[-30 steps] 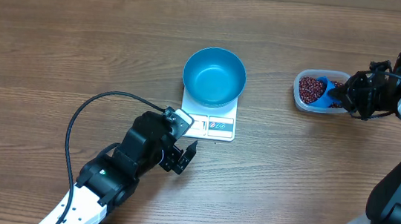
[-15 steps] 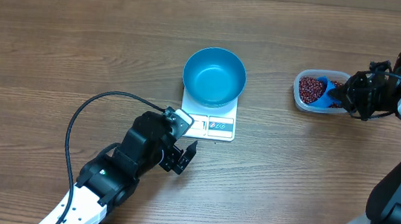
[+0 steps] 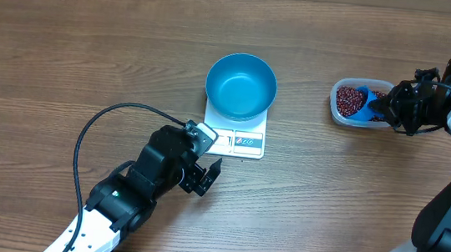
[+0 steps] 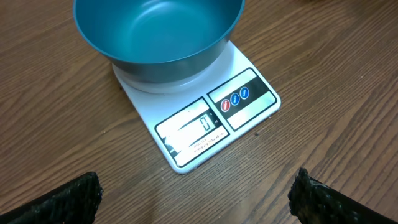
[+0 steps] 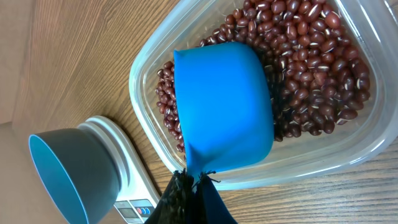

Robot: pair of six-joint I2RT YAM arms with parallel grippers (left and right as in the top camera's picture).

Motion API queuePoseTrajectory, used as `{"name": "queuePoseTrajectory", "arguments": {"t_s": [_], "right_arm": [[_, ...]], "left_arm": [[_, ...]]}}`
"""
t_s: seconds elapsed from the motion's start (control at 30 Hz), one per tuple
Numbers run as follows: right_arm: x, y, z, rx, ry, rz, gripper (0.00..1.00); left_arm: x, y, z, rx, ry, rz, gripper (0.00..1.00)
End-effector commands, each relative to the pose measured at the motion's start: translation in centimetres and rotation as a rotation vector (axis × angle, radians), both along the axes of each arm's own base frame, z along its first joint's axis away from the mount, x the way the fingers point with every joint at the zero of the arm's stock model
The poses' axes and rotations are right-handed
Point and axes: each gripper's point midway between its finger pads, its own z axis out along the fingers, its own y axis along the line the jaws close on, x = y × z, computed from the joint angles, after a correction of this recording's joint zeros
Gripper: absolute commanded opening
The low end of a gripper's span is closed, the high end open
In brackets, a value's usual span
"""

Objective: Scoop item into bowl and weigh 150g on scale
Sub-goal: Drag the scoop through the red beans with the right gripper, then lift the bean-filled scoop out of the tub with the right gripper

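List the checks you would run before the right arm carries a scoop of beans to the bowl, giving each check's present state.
1. Bowl sits squarely on the scale: ok.
2. Bowl is empty: ok.
3. Display reads zero with the bowl on: ok.
4. Right claw is shut on the handle of the scoop: ok.
5. Scoop is loaded with beans from the tub: cannot tell, only its outer side shows.
6. Left claw is open and off the scale: ok.
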Motion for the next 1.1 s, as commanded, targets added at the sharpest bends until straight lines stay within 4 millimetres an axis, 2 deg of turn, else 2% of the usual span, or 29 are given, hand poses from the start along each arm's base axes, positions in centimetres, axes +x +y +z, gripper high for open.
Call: {"name": "queuePoseTrajectory", "arguments": {"t_s": [0.0, 0.37, 0.53, 0.87, 1.07], "right_arm": [[-1.6, 0.5, -1.9, 0.026, 0.08, 0.001, 0.04], [-1.0, 1.3, -1.2, 0.083, 0.032, 0.026, 0.04], [-0.8, 1.1, -1.1, 0.082, 0.018, 0.024, 0.04], [-0.5, -1.8, -0.1, 0.128, -0.061, -0.014, 0.04], [-1.3, -4.2, 0.4, 0.164, -0.1, -0.05, 0.04]], "left_arm": [[0.2, 0.3, -0.3, 0.017, -0.001, 0.006, 1.0], [0.2, 0.3, -0.3, 0.018, -0.001, 0.006, 1.0], [0.2, 0.3, -0.3, 0.017, -0.001, 0.006, 1.0], [0.2, 0.3, -0.3, 0.018, -0.001, 0.006, 1.0], [0.2, 0.3, -0.3, 0.018, 0.0, 0.006, 1.0]]}}
